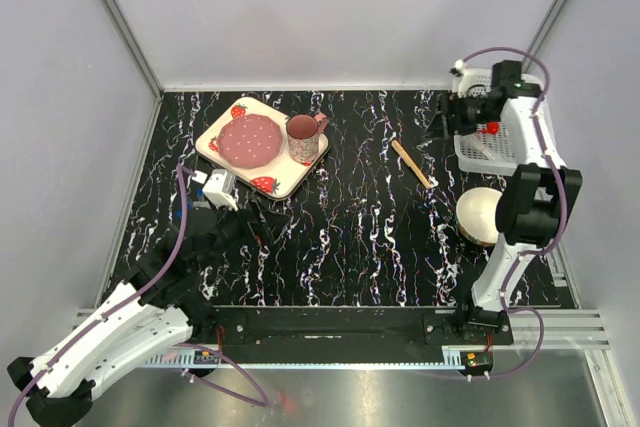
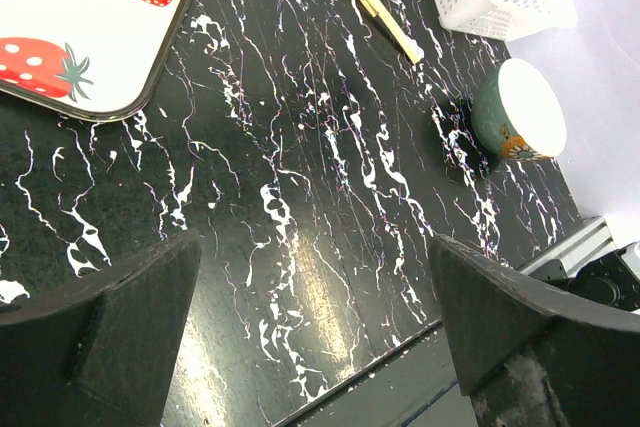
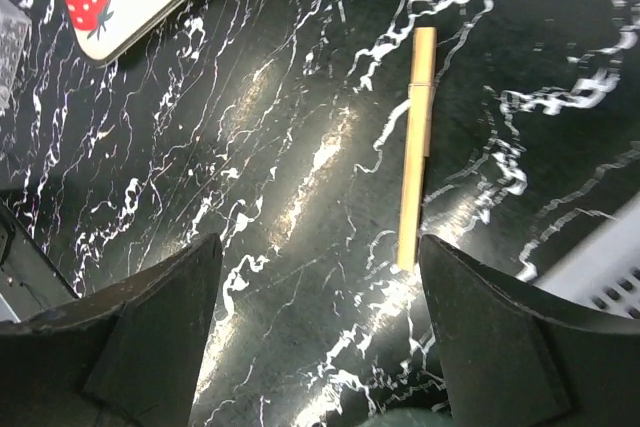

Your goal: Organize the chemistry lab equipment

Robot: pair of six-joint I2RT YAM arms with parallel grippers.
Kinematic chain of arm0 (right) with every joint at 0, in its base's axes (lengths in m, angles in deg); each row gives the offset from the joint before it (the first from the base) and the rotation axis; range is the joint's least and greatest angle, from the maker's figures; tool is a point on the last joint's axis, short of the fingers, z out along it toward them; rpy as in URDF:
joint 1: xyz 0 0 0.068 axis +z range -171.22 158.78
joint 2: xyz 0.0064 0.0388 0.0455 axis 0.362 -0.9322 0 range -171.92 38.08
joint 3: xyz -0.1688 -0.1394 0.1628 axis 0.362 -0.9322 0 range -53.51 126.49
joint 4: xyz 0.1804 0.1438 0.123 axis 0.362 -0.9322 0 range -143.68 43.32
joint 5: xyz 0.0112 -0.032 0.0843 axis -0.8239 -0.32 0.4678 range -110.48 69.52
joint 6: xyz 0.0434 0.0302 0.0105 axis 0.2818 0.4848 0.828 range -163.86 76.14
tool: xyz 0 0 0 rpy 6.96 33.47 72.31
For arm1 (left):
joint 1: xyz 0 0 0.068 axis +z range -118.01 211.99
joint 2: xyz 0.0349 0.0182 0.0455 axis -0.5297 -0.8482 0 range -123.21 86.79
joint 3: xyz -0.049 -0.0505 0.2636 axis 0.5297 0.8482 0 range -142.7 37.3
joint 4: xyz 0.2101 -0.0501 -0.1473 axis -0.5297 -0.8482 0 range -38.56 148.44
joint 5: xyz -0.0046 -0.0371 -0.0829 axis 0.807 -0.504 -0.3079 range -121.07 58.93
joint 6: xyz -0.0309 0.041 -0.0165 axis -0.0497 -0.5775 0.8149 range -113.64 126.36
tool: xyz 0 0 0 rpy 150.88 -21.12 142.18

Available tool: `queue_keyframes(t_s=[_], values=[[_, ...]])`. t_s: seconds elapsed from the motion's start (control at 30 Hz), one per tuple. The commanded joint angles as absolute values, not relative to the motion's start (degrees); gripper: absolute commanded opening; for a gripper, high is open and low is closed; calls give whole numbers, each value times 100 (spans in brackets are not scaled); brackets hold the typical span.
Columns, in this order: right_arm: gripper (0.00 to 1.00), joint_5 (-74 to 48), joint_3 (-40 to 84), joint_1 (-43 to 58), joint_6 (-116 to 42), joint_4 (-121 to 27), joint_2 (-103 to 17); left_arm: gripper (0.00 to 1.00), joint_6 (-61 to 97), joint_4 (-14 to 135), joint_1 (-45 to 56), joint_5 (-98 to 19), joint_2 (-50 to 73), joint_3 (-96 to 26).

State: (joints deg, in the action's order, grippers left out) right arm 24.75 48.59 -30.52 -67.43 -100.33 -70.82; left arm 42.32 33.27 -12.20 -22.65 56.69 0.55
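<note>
The black marbled tabletop [image 1: 350, 247] fills the middle of the overhead view.

The left arm [image 1: 130, 322] lies low in the lower left corner and reaches toward the tray. In its wrist view the left jaws stand wide apart, with only bare tabletop between the two dark fingers [image 2: 130, 332]; they hold nothing.

The right arm [image 1: 525, 207] rises along the right edge, and its head is at the upper right, over the near side of the basket. The right jaws are also well open and hold nothing. Between its fingers [image 3: 160, 347] the tabletop is seen.

The strawberry tray [image 1: 300, 175] sits at the upper left and carries a pink plate [image 1: 250, 139] and a mug [image 1: 302, 139] side by side.

The white basket [image 1: 480, 155] stands at the upper right corner. Something red [image 1: 490, 128] shows inside it, but what it is I cannot tell.

The cream bowl [image 1: 480, 212] stands at the right, just below the basket.

The wooden tool [image 1: 411, 163] lies flat and slanted on the tabletop, right of centre, between the mug and the basket and touching neither. In the right wrist view it lies under the open jaws, closer to the right finger, not gripped.
</note>
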Motion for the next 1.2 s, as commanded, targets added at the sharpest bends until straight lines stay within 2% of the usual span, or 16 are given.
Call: queue_keyframes(t_s=[0.0,0.13,0.33,0.73,0.87,1.17], values=[[85,1900,4844,-2580,-6776,-10135,-7459,99,4134,3391,-1196,-2132,5612,-234],[84,820,4967,-2238,-6776,-10091,-8029,99,4125,3400,-1187,-2132,5559,-243],[80,-69,5151,-1947,-6794,-9986,-8592,99,4134,3383,-1178,-2114,5559,-208],[64,-457,5178,-1701,-6768,-9889,-9076,99,4134,3400,-1178,-2105,5533,-164],[56,-519,5169,-1622,-6767,-9836,-9147,99,4151,3400,-1170,-2114,5550,-155],[26,-563,4950,-1551,-6741,-9590,-9033,99,4169,3321,-1170,-2105,5638,-181]])
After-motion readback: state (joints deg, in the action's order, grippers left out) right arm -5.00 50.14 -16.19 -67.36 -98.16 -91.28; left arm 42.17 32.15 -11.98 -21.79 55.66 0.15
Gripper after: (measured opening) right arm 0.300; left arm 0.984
